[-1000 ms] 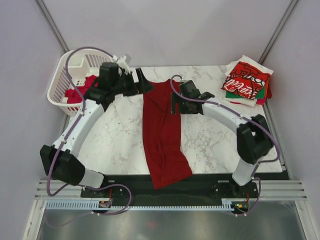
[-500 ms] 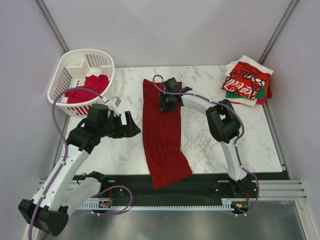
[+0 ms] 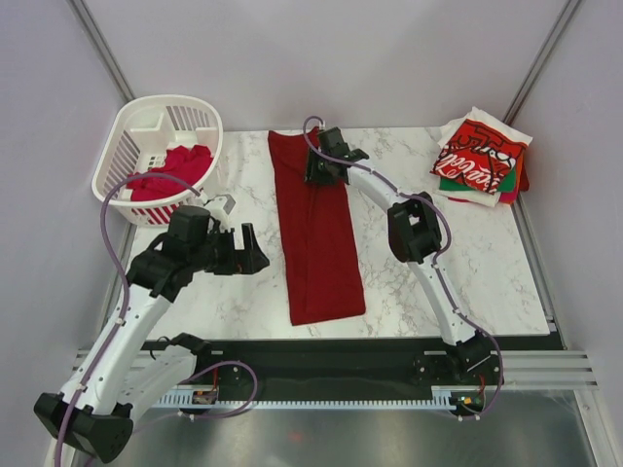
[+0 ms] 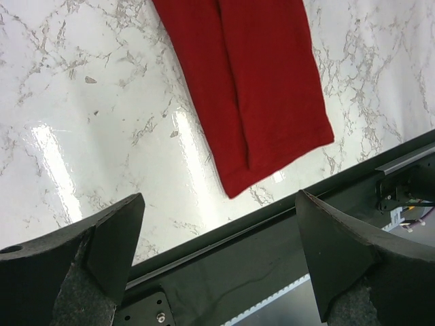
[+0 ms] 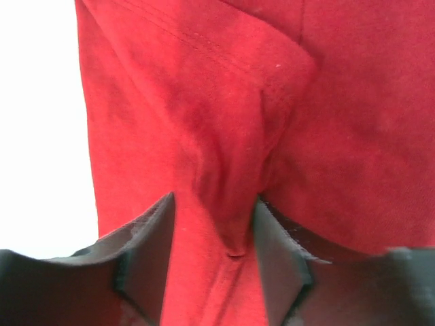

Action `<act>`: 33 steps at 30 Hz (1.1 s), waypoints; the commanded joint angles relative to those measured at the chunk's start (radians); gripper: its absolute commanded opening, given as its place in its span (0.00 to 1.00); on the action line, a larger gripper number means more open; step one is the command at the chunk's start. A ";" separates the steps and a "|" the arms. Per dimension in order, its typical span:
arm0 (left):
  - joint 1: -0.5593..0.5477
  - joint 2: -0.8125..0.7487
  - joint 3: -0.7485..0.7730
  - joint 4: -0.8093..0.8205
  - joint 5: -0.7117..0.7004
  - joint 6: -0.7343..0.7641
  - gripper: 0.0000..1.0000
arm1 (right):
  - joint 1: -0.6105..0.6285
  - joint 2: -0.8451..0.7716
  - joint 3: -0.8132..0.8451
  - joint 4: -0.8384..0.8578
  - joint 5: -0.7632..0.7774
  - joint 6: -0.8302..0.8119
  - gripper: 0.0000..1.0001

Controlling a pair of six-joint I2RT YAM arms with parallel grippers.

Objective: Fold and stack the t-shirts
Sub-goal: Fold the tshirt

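Dark red tee [image 3: 316, 238]: long narrow folded strip, flat, middle of table [image 3: 516, 272].
Folded stack [image 3: 480, 161]: far right corner, Coca-Cola tee topmost.
Crumpled red tees [image 3: 170, 167]: heaped in basket [image 3: 156, 125].

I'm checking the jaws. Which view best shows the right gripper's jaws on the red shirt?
Right wrist: the right gripper is opening around a ridge of the shirt up close. The top view shows it at the shirt's far end, jaws hidden. The left wrist shows only the near hem.

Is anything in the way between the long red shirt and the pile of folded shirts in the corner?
Only my right arm. The marble table between the dark red t-shirt and the folded pile is bare. The right gripper is opening at the shirt's far end.
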 commanded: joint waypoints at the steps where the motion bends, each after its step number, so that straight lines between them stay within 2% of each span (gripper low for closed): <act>1: 0.001 0.028 0.034 -0.009 -0.007 0.045 1.00 | -0.046 0.076 0.059 -0.029 0.061 0.046 0.59; 2: 0.001 0.038 0.033 -0.006 -0.007 0.040 1.00 | -0.046 0.067 0.057 -0.014 0.021 0.043 0.70; 5: 0.001 0.074 0.034 0.008 -0.001 0.016 1.00 | -0.044 -0.020 -0.005 0.053 -0.083 0.017 0.83; 8: 0.001 0.103 0.040 0.032 0.001 -0.025 0.99 | -0.046 -0.166 -0.079 0.092 -0.134 -0.024 0.90; 11: 0.000 0.124 0.019 0.069 -0.015 -0.078 0.98 | -0.046 -0.345 -0.178 0.093 -0.128 -0.056 0.92; 13: -0.003 0.138 -0.005 0.088 -0.030 -0.114 0.98 | -0.047 -0.498 -0.260 0.095 -0.073 -0.069 0.93; 16: -0.023 0.146 -0.054 0.138 -0.027 -0.164 0.97 | -0.046 -0.710 -0.497 0.100 0.011 -0.061 0.93; 17: -0.031 0.152 -0.073 0.158 -0.025 -0.177 0.97 | -0.047 -0.761 -0.642 0.103 0.051 -0.060 0.93; 19: -0.061 0.170 -0.126 0.221 -0.004 -0.220 0.96 | -0.047 -0.894 -0.795 0.107 0.104 -0.052 0.91; 20: -0.077 0.199 -0.142 0.241 -0.002 -0.234 0.94 | -0.049 -0.931 -0.940 0.118 0.101 -0.044 0.90; 22: -0.132 0.225 -0.182 0.293 -0.016 -0.265 0.92 | -0.050 -1.029 -1.080 0.138 0.069 -0.033 0.87; 23: -0.146 0.241 -0.194 0.308 -0.022 -0.274 0.92 | -0.050 -1.057 -1.204 0.165 0.061 -0.017 0.86; 26: -0.178 0.284 -0.242 0.373 -0.033 -0.311 0.86 | -0.050 -1.152 -1.414 0.257 -0.123 0.014 0.83; 28: -0.184 0.301 -0.278 0.399 -0.032 -0.334 0.84 | -0.050 -1.206 -1.505 0.299 -0.221 0.045 0.78; 30: -0.198 0.304 -0.314 0.446 -0.030 -0.357 0.82 | -0.049 -1.247 -1.640 0.328 -0.266 0.069 0.73; 33: -0.210 0.307 -0.345 0.476 -0.024 -0.386 0.79 | -0.049 -1.300 -1.714 0.331 -0.284 0.088 0.71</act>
